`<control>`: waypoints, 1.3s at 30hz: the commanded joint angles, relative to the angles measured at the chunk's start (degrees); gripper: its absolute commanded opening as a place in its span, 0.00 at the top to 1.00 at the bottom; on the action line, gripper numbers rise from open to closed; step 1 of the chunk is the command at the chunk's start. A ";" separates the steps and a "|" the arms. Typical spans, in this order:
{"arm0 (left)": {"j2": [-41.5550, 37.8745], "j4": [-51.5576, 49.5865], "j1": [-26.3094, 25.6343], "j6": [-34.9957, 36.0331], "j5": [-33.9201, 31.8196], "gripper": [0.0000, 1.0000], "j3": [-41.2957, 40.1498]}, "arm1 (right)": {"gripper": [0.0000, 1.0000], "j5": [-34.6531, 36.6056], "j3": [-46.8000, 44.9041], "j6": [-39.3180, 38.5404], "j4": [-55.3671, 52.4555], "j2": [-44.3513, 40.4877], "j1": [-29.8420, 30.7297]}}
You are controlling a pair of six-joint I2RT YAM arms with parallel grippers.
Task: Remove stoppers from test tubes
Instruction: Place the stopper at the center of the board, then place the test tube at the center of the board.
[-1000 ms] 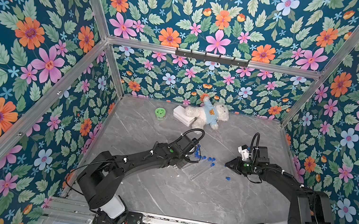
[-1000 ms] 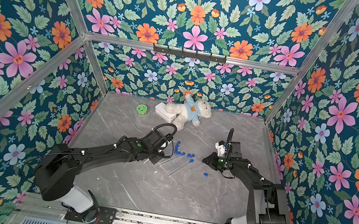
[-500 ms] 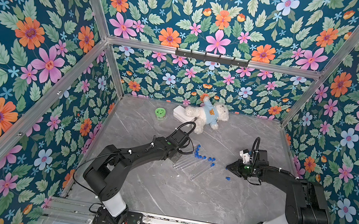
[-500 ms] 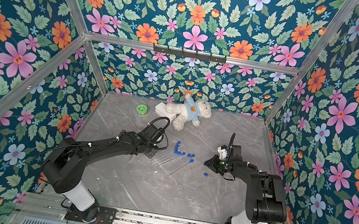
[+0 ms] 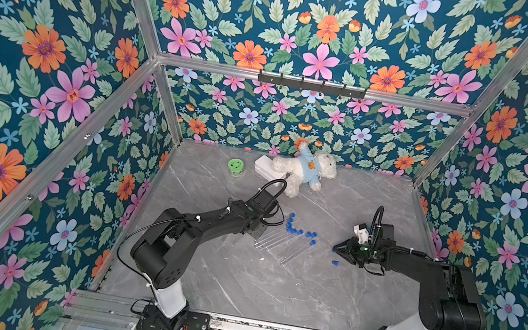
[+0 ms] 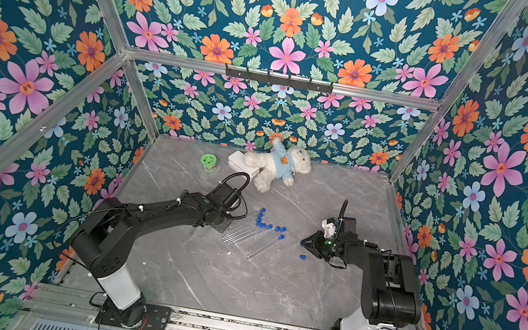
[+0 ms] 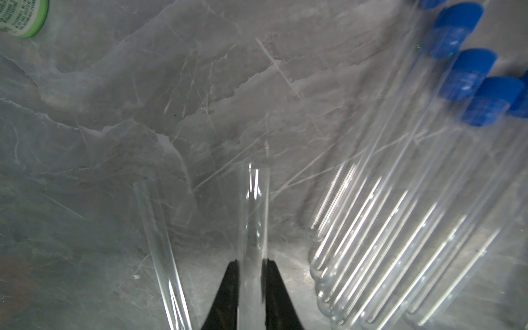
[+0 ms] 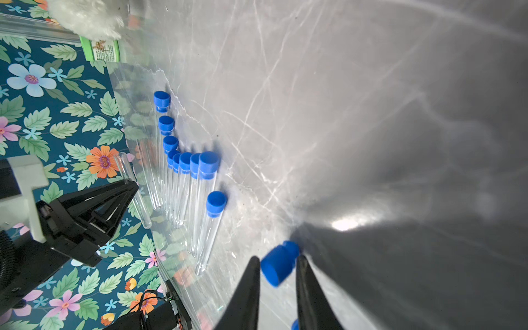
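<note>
Blue stopper [image 8: 278, 268] between slightly-parted right gripper [image 8: 277, 258]

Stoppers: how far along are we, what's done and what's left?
Done: one bare tube lies on the table, with one loose stopper near the right hand. In hand: the left hand is shut on a second tube, already uncapped; a pulled stopper sits between the right hand's fingers, grip unclear. Left: about nine capped tubes in the row.

The tubes [image 5: 273, 239] lie side by side mid-tabletop [image 5: 234, 285], stoppers [image 5: 295, 231] at their upper-right ends. A loose stopper [image 5: 335, 262] lies right of them, just below the right pincer [image 5: 335, 252]. Along the upper edge, left to right: jar [image 5: 236, 166], box [image 5: 263, 169], bear [image 5: 305, 171].
</note>
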 commanded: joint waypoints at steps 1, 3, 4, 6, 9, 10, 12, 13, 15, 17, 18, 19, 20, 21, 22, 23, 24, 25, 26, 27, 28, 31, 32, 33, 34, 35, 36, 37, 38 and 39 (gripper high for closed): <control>0.37 -0.18 0.43 -0.93 -0.60 0.98 -0.02 | 0.72 -0.14 -0.16 0.47 1.04 -0.15 -0.05; 0.87 -0.05 0.57 -1.07 -0.69 0.98 0.09 | 0.69 -0.14 -0.25 0.54 1.03 -0.24 -0.05; 1.05 -0.01 0.62 -1.17 -0.61 0.98 0.11 | 0.68 -0.05 -0.25 0.54 1.02 -0.31 -0.11; 1.68 0.16 0.78 -1.29 -0.69 0.98 0.19 | 0.65 0.44 -0.33 0.45 0.84 -0.77 -0.10; 2.65 0.17 1.10 -1.98 -0.82 0.97 0.85 | 0.62 1.17 -0.51 0.36 0.47 -1.96 -0.06; 2.81 0.17 1.18 -2.30 -0.95 0.97 0.91 | 0.59 1.39 -0.64 0.36 0.33 -2.51 -0.05; 3.11 0.08 1.42 -3.07 -1.28 0.95 1.10 | 0.54 2.75 -0.69 -0.17 -0.42 -4.00 -0.11; 3.27 0.08 1.49 -3.38 -1.29 0.95 1.20 | 0.49 3.42 -0.69 -0.67 -1.09 -4.77 -0.07; 3.70 -0.09 1.69 -3.78 -1.87 0.94 1.12 | 0.38 4.96 -0.56 -1.45 -2.75 -6.69 -0.03; 4.42 -0.60 1.92 -4.08 -2.74 0.94 1.12 | 0.30 6.62 -0.26 -2.40 -4.53 -9.07 0.39; 4.56 -0.63 2.08 -4.23 -2.96 0.94 1.13 | 0.27 7.25 -0.16 -2.77 -5.05 -10.39 0.72; 4.61 -0.56 2.17 -4.31 -3.02 0.94 1.07 | 0.25 7.70 -0.16 -3.12 -5.23 -11.50 1.26; 4.69 -0.35 2.28 -4.44 -3.06 0.94 0.99 | 0.24 8.27 -0.03 -3.75 -5.47 -12.88 1.97; 4.78 -0.20 2.36 -4.54 -3.44 0.94 0.92 | 0.22 9.18 -0.07 -4.59 -5.10 -14.34 3.12; 4.95 -0.20 2.49 -4.64 -3.81 0.94 1.03 | 0.21 10.74 -0.07 -5.37 -4.98 -15.70 4.36; 5.21 -0.11 2.62 -4.95 -4.11 0.94 1.05 | 0.17 12.71 -0.08 -6.31 -5.14 -17.18 6.04; 5.44 0.07 2.80 -5.20 -4.05 0.94 0.96 | 0.14 13.90 0.01 -7.25 -5.27 -18.50 7.45; 5.56 0.31 2.96 -5.29 -4.03 0.94 0.92 | 0.13 14.18 -0.07 -7.74 -5.09 -19.35 8.30; 5.74 0.58 3.11 -5.52 -3.95 0.94 0.87 | 0.12 14.08 -0.31 -7.87 -4.47 -20.32 8.84; 6.05 0.71 3.22 -5.60 -3.79 0.93 0.88 | 0.11 13.62 -0.74 -7.71 -3.68 -21.12 8.87; 6.25 0.87 3.29 -5.68 -3.73 0.93 0.86 | 0.10 13.45 -1.09 -7.53 -3.05 -21.72 8.89; 7.02 1.20 3.37 -5.78 -3.42 0.92 0.94 | 0.09 13.42 -1.81 -7.33 -2.25 -23.26 8.83; 7.15 1.35 3.41 -5.78 -3.42 0.92 0.97 | 0.09 13.35 -1.99 -7.33 -2.03 -23.58 8.86; 7.29 1.40 3.50 -5.86 -3.53 0.91 0.96 | 0.09 13.25 -2.16 -7.29 -1.69 -23.80 8.83; 7.41 1.35 3.51 -5.87 -3.52 0.91 0.97 | 0.09 13.10 -2.31 -7.16 -1.39 -24.01 8.84; 7.44 1.21 3.55 -5.95 -3.51 0.90 1.03 | 0.09 12.80 -2.36 -7.19 -1.32 -24.17 8.90; 7.36 1.22 3.59 -5.98 -3.50 0.89 1.05 | 0.09 12.49 -2.36 -7.09 -1.32 -24.29 8.85; 7.25 1.43 3.59 -6.00 -3.50 0.88 0.82 | 0.08 12.26 -2.60 -7.09 -1.23 -24.71 8.88; 7.08 1.70 3.60 -6.13 -3.59 0.87 0.42 | 0.08 12.25 -2.99 -7.00 -0.90 -25.30 8.84; 7.07 1.87 3.60 -6.09 -3.52 0.86 0.08 | 0.08 12.39 -3.30 -6.89 -0.54 -25.75 8.85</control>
